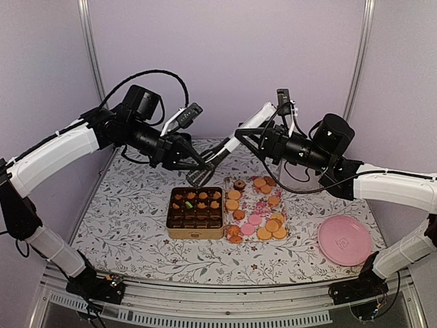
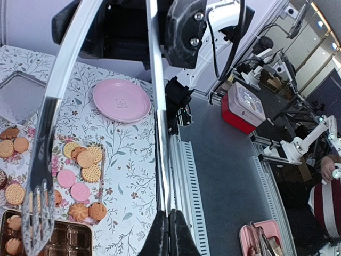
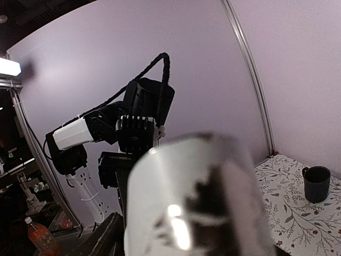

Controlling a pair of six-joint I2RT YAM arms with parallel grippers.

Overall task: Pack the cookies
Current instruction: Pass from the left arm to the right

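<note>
The cookies [image 1: 256,208] lie loose on a clear sheet at mid-table, mostly golden, a few pink; the left wrist view shows these cookies [image 2: 85,159] too. Several more sit in the brown compartments of a gold box [image 1: 196,212]. My left gripper [image 1: 194,162] [image 2: 170,213] hangs above the box, shut on one arm of metal tongs [image 2: 40,213], whose slotted tip hovers over the box corner. My right gripper [image 1: 235,140] is at the tongs' far end. That end, a blurred mass of metal [image 3: 186,202], fills the lower middle of the right wrist view. One dark finger [image 3: 104,237] shows beside it.
A pink plate [image 1: 345,239] [image 2: 121,100] rests at the right front of the flowered tablecloth. A grey lid [image 2: 18,96] lies beyond the cookies. A dark cup [image 3: 316,183] stands on the cloth near the wall. The two arms nearly meet above the box.
</note>
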